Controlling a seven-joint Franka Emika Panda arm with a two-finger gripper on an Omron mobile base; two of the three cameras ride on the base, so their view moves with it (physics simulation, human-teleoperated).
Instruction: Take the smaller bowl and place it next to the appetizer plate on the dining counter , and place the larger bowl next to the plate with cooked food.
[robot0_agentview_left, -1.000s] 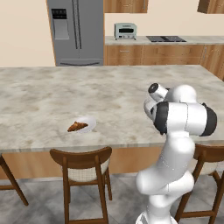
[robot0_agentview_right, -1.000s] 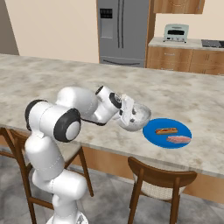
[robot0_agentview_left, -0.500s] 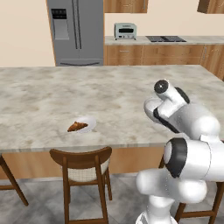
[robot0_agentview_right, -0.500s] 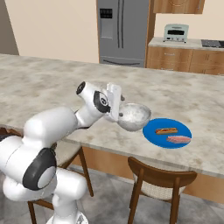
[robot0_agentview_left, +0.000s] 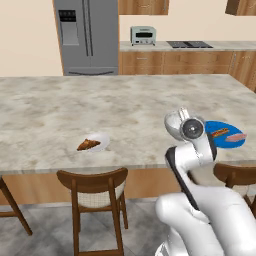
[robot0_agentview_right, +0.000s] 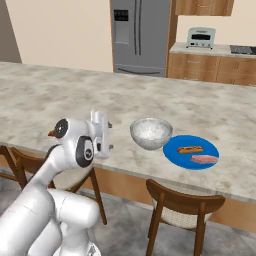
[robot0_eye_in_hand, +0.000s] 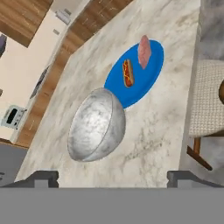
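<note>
Kitchen light falls on a long dining counter (robot0_agentview_right: 60, 100) with a mottled beige-grey stone top, a wooden base and wooden chairs (robot0_agentview_left: 95, 192) with pale seats drawn up along its near edge. Nearest the camera, the white arm's two-finger gripper (robot0_agentview_right: 109, 136) hangs just above the counter's front edge with its jaws spread wide and nothing between them; in the hand view its two dark fingertips (robot0_eye_in_hand: 41, 178) stand far apart at the bottom, clear of everything. Just beyond it the wide, deep, round bowl of mottled grey-white stone finish (robot0_agentview_right: 151, 133) sits upright on the stone top, free of the gripper. Right beside the bowl, so near that the rims seem to touch, lies the flat round bright blue plate (robot0_agentview_right: 190, 151) carrying a small hot dog and a pinkish slab of meat. Well apart along the counter, a small white plate with a brown pastry (robot0_agentview_left: 91, 143) rests near the front edge. Farther back stand a steel refrigerator (robot0_agentview_right: 140, 34) and wooden cabinets with a toaster oven (robot0_agentview_right: 201, 37) on top.
</note>
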